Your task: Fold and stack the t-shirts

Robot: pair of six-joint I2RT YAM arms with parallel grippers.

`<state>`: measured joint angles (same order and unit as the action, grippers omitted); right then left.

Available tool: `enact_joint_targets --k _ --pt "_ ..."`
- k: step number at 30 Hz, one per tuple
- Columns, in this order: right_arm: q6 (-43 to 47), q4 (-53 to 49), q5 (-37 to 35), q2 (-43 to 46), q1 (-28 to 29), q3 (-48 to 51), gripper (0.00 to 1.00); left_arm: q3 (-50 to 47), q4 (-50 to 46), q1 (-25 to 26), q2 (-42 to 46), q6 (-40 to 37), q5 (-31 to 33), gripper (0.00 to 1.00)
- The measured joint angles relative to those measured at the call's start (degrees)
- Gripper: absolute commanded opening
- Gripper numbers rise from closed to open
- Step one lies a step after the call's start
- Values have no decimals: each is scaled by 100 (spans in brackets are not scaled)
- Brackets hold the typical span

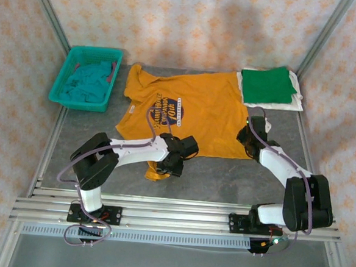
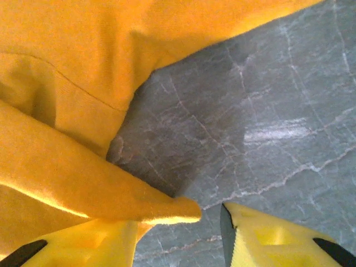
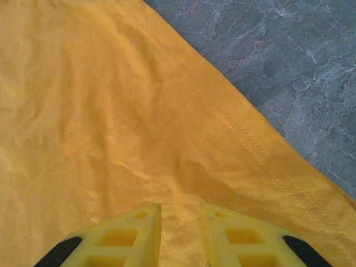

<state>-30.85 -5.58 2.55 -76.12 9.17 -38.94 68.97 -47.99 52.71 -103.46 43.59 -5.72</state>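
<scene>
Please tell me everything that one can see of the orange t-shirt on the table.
The orange t-shirt is soft, cotton-looking cloth with a round dark navy chest print, face up. It lies spread, lightly wrinkled, on the grey table, neck to the left, hem to the right. Its near sleeve is bunched, a fold lying on one finger of the open left gripper. The right gripper hovers above the cloth near the stitched hem, slightly open.
</scene>
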Motion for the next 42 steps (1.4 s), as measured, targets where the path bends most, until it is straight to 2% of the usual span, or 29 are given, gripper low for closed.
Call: enact_joint_targets --k 2,4,8,11,14,19,22,25,27,28,31,35,42 --pt "2 59 22 0 0 0 26 -2 2 -39 -9 2 33 27" --pt "2 107 42 0 -13 0 26 -7 24 -103 -9 15 85 8" --pt "0 140 68 -2 -85 2 26 -96 107 -278 42 33 205 0" --pt "-20 136 155 0 -199 11 26 -168 87 -426 271 35 352 0" --pt "-61 118 278 11 -439 68 26 -485 94 -680 966 109 457 0" --pt "-61 -330 348 245 -754 216 27 -1449 57 -1322 3008 483 776 0" --pt "-146 -654 446 382 -903 254 30 -2229 44 -1725 4308 787 822 0" --pt "-238 -859 584 407 -1176 391 32 -3112 33 -2098 5246 1036 787 0" --pt "-260 -1029 627 407 -1305 476 32 -3630 46 -2358 5543 1167 695 0" --pt "-275 -1126 675 396 -1351 498 37 -3853 50 -2448 5615 1231 634 0" --pt "-286 -1311 800 343 -1414 498 40 -4275 114 -2533 5637 1384 479 0" --pt "-243 -1506 885 212 -1499 496 43 -4354 328 -2636 5630 1447 391 0" --pt "-122 -1572 1189 -15 -1606 481 44 -4483 734 -3180 5552 1440 203 0"
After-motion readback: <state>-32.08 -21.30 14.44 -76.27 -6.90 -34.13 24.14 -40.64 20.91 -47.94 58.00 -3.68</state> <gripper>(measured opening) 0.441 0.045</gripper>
